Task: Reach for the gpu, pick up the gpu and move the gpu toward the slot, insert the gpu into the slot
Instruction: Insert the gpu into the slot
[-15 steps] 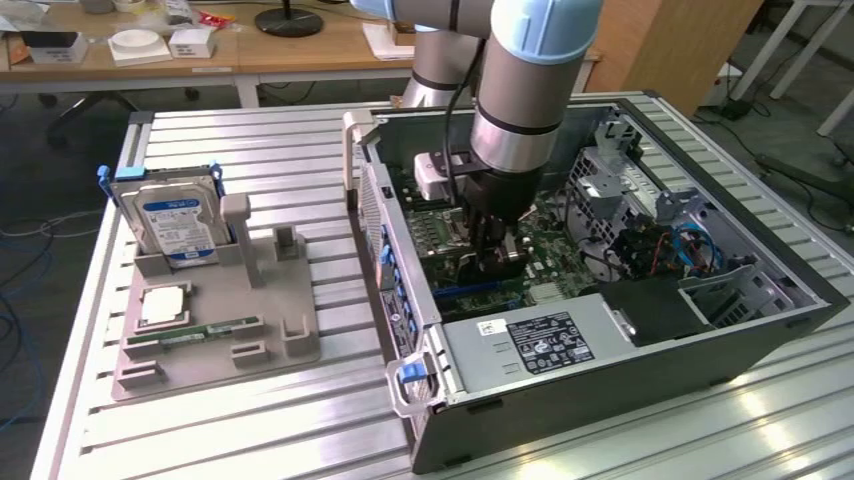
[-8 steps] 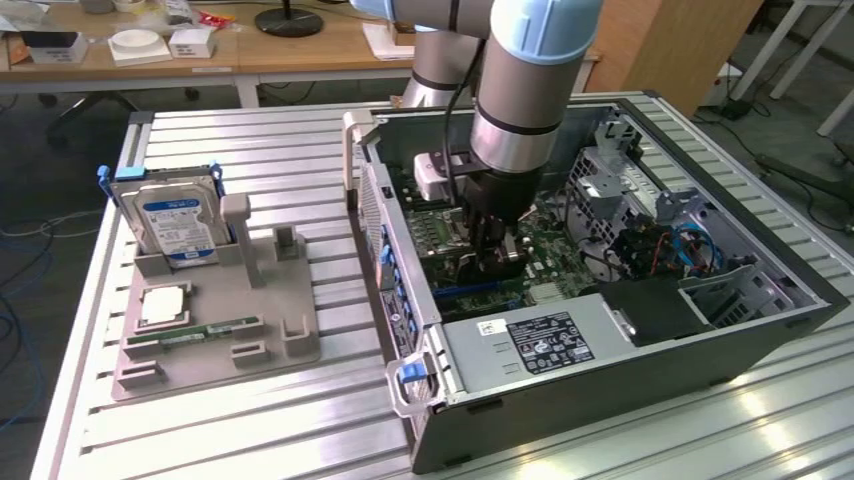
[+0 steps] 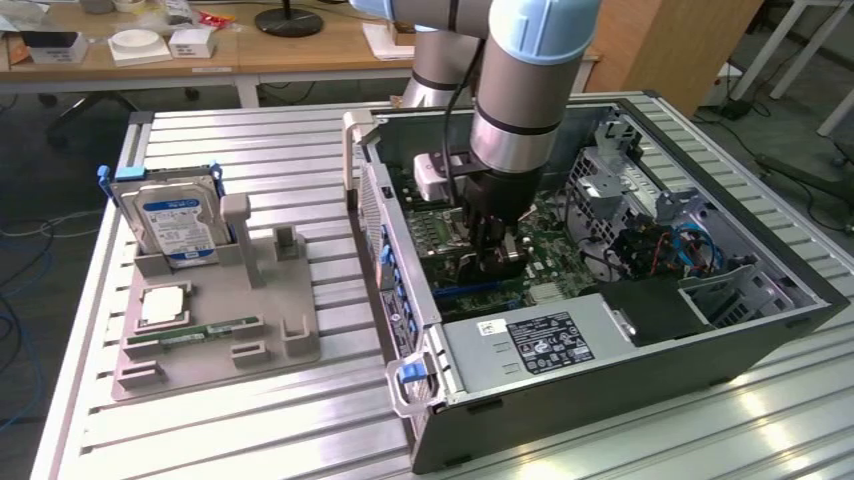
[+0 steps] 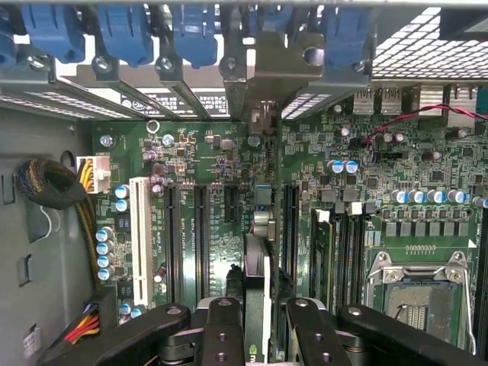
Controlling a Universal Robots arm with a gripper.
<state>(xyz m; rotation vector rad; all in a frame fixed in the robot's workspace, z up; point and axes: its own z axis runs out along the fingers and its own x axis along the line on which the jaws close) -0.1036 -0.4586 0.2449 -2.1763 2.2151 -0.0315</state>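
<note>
1. My gripper [image 3: 491, 262] hangs straight down inside the open computer case [image 3: 747, 330], low over the green motherboard [image 3: 561, 262], close to the case's rear wall.
2. My fingers [image 4: 229, 335] are clenched on the gpu [image 4: 258, 282], which stands on edge between them (in the wrist view I see it edge-on, a thin card running away from my knuckles toward the case's rear wall).
3. The gpu's lower edge sits in line with a long black slot [image 4: 289, 229] area on the motherboard, among several parallel slots; I cannot tell whether it is fully seated or just resting at the slot's mouth.
4. Its silver bracket [image 4: 263, 84] stands up against the rear wall of the case, between the blue clips [image 4: 191, 30] that line the expansion openings.
5. Toward one side of the gpu in the wrist view lies the bare processor socket [image 4: 415, 290] with its metal frame, and a white slot [image 4: 139, 236] lies on the other side.
6. Outside the case, toward the exterior view's left, a grey holder tray [image 3: 220, 330] rests on the slatted metal table [image 3: 267, 430]. A hard drive [image 3: 174, 215] with a blue label stands upright in it, and a narrow green memory stick [image 3: 207, 330] lies flat nearer the tray's front.
7. A power supply [image 3: 541, 345] with a white label fills the near end of the case.
</note>
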